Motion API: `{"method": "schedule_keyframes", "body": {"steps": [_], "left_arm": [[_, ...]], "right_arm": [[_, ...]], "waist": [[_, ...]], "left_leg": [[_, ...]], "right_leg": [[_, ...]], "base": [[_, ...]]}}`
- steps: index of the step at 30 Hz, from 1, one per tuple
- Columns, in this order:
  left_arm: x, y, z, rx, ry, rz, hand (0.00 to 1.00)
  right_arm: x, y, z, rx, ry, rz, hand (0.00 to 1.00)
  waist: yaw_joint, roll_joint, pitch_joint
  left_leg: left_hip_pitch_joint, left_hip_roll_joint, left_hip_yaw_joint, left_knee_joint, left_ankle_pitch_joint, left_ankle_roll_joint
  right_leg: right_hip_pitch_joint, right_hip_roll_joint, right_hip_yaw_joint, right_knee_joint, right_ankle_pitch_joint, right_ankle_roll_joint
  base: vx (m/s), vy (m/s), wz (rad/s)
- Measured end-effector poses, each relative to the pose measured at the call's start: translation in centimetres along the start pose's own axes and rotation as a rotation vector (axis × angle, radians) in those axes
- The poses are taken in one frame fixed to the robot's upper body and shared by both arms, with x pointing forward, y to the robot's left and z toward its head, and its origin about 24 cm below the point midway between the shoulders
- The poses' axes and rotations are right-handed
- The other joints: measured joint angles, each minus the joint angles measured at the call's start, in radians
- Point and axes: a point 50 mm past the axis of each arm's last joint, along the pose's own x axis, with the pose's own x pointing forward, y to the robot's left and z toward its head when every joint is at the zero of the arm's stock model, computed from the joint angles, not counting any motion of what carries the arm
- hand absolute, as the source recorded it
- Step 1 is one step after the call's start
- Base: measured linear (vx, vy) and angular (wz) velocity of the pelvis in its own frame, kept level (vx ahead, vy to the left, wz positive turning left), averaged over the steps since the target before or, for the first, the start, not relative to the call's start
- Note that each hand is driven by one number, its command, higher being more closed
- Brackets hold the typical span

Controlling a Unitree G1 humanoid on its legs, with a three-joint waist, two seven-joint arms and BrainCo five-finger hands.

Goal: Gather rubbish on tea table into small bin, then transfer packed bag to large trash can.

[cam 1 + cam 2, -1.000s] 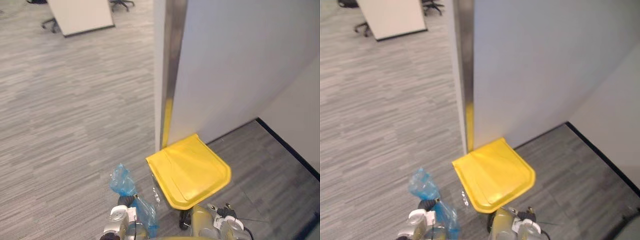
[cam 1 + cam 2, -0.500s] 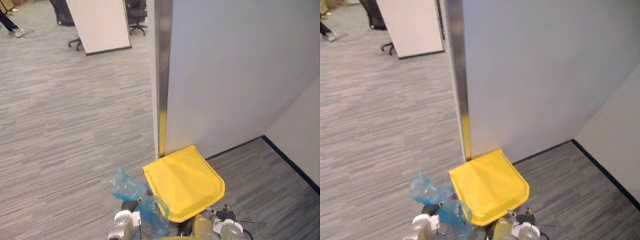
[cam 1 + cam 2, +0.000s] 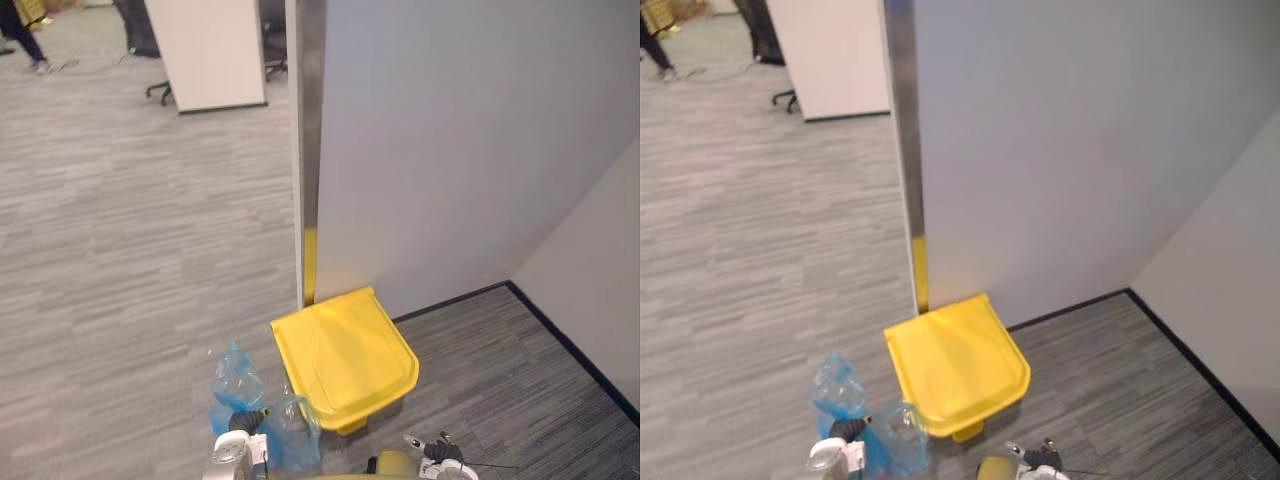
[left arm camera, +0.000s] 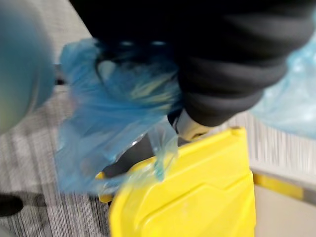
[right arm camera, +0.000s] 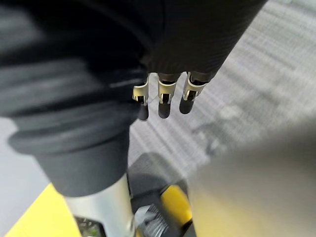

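Blue bag point(image 3: 236, 384) bunched up in left hand's point(image 3: 243, 421) closed grip, hanging just beside yellow-lidded trash can point(image 3: 345, 355), lid down. Right hand point(image 5: 166, 97) low near the can; open or closed, can't tell.

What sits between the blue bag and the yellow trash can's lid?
Nothing: in the left eye view the blue bag, in the left robot hand, hangs right beside the lid.
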Motion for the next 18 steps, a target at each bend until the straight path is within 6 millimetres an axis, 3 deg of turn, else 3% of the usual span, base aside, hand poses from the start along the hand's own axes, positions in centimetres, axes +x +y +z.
{"method": "schedule_keyframes", "body": {"steps": [2,4,5,6,7,8,9,10,12,13,16,18], "left_arm": [[-0.1,-0.9,-0.1,-0.008,0.003,-0.024,1.00],[-0.2,-1.5,-0.2,-0.005,0.005,-0.047,1.00],[-0.2,-1.6,-0.4,-0.010,0.008,-0.051,1.00],[-0.1,-1.4,-0.2,-0.002,-0.001,-0.049,1.00],[0.0,-1.2,0.1,0.004,-0.010,-0.046,1.00],[0.0,-0.8,0.4,0.016,-0.021,-0.037,1.00],[0.0,-0.6,0.4,0.023,-0.020,-0.036,1.00],[0.0,-0.4,0.3,0.026,-0.016,-0.032,1.00],[0.0,0.1,0.2,0.046,-0.013,-0.024,1.00],[0.0,0.8,-0.1,0.064,-0.002,-0.012,1.00],[-0.1,1.4,-0.4,0.113,0.010,-0.007,1.00],[-0.1,1.6,-0.7,0.126,0.021,-0.004,1.00]], "right_arm": [[0.3,-0.9,0.6,-0.022,-0.013,-0.021,0.00],[0.7,-1.5,1.6,-0.033,-0.036,-0.036,0.00],[0.7,-1.9,1.4,-0.031,-0.027,-0.049,0.00],[0.7,-2.0,1.0,-0.018,-0.007,-0.055,0.00],[0.7,-1.9,0.8,-0.010,0.001,-0.055,0.00],[0.6,-1.5,0.5,-0.005,0.008,-0.051,0.00],[0.5,-1.4,0.3,-0.003,0.010,-0.050,0.00],[0.4,-1.5,0.1,-0.001,0.012,-0.054,0.00],[0.3,-1.0,-0.4,0.032,0.032,-0.043,0.00],[0.2,-0.8,-0.8,0.037,0.044,-0.040,0.00],[0.1,-1.0,-1.2,0.053,0.050,-0.048,0.00],[0.1,-1.2,-1.3,0.051,0.053,-0.052,0.00]], "waist": [[-0.005,0.031,0.000],[-0.007,0.055,0.005],[-0.012,0.065,-0.002],[-0.012,0.050,0.007],[-0.013,0.036,0.013],[-0.016,0.017,0.025],[-0.016,0.016,0.025],[-0.022,0.037,0.019],[-0.025,0.016,0.019],[-0.028,0.004,0.011],[-0.061,0.006,0.000],[-0.062,0.009,-0.009]], "left_leg": [[-0.045,0.005,-0.027,-0.010,0.054,0.006],[-0.076,0.009,-0.042,-0.045,0.103,-0.018],[-0.086,0.011,-0.050,-0.075,0.103,-0.027],[-0.099,-0.017,-0.040,-0.006,0.051,-0.038],[-0.105,-0.037,-0.024,0.052,0.017,-0.040],[-0.102,-0.061,0.019,0.153,-0.052,-0.019],[-0.097,-0.064,0.046,0.176,-0.081,-0.002],[-0.078,-0.055,0.095,0.131,-0.130,0.002],[-0.061,-0.083,0.111,0.052,-0.109,0.012],[-0.014,-0.113,0.113,-0.057,-0.059,0.022],[0.028,-0.163,0.087,-0.207,0.015,0.038],[0.052,-0.177,0.085,-0.255,0.043,0.048]], "right_leg": [[0.012,0.016,-0.029,-0.088,0.004,-0.014],[0.001,0.022,-0.069,-0.131,0.012,-0.061],[-0.019,0.016,-0.105,-0.150,0.025,-0.085],[-0.020,-0.007,-0.122,-0.164,0.035,-0.092],[-0.016,-0.020,-0.127,-0.178,0.044,-0.091],[-0.001,-0.038,-0.137,-0.213,0.070,-0.079],[0.002,-0.039,-0.138,-0.227,0.081,-0.072],[0.005,-0.028,-0.149,-0.246,0.096,-0.049],[0.016,-0.038,-0.136,-0.295,0.128,-0.025],[0.054,-0.039,-0.122,-0.387,0.171,-0.021],[0.103,-0.050,-0.121,-0.510,0.238,-0.005],[0.121,-0.053,-0.118,-0.541,0.256,-0.003]], "base": [[-0.23,-0.215,0.30],[-0.27,-0.068,0.38],[-0.26,0.101,0.52],[-0.25,0.139,0.53],[-0.20,0.167,0.47],[-0.12,0.115,0.34],[-0.15,0.169,0.36],[-0.14,0.191,0.28],[-0.09,0.198,0.17],[-0.02,0.167,0.11],[0.02,0.147,0.29],[0.08,0.088,0.18]]}}
